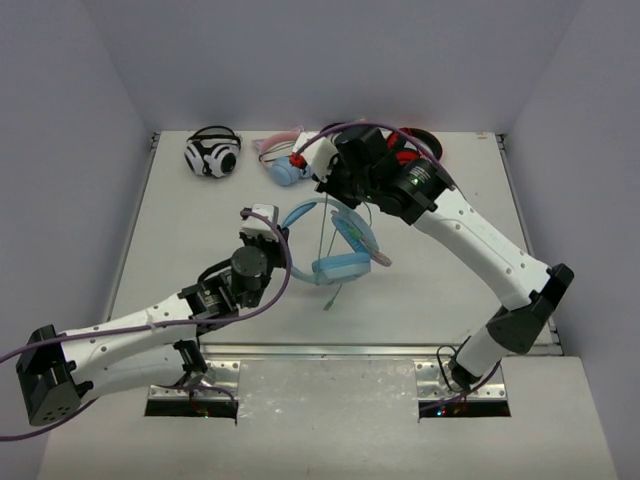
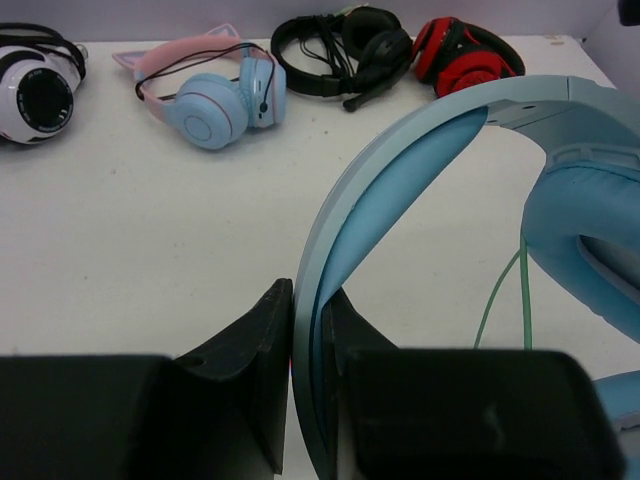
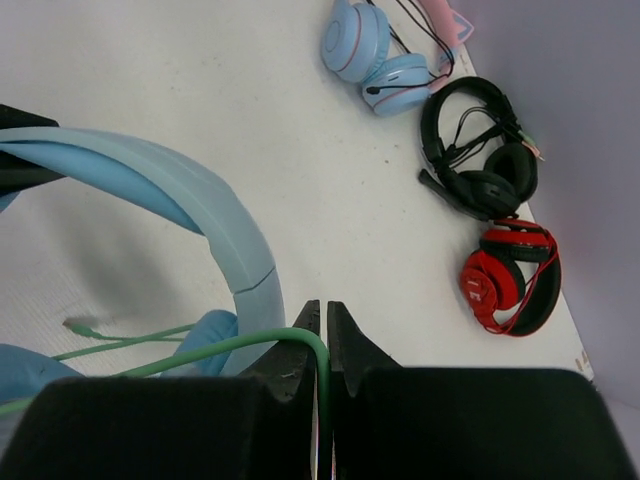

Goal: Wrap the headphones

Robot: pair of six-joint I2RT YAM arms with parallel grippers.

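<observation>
Inside left tool (image 2: 310, 292), headphones (image 2: 420, 130); inside right tool (image 3: 322, 308), cable (image 3: 240, 344).

Overhead: high, looking down on whole white table (image 1: 180, 230). Left wrist: low, facing far edge. Right wrist: higher, angled down. Both close on light-blue wide-banded headphones (image 2: 350, 210).

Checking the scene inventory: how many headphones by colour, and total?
Light-blue headphones: 1
Blue headphones with pink cat-ear headband: 1
White-and-black headphones: 1
Black headset with boom mic: 1
Red-and-black headphones: 1
Total: 5
</observation>
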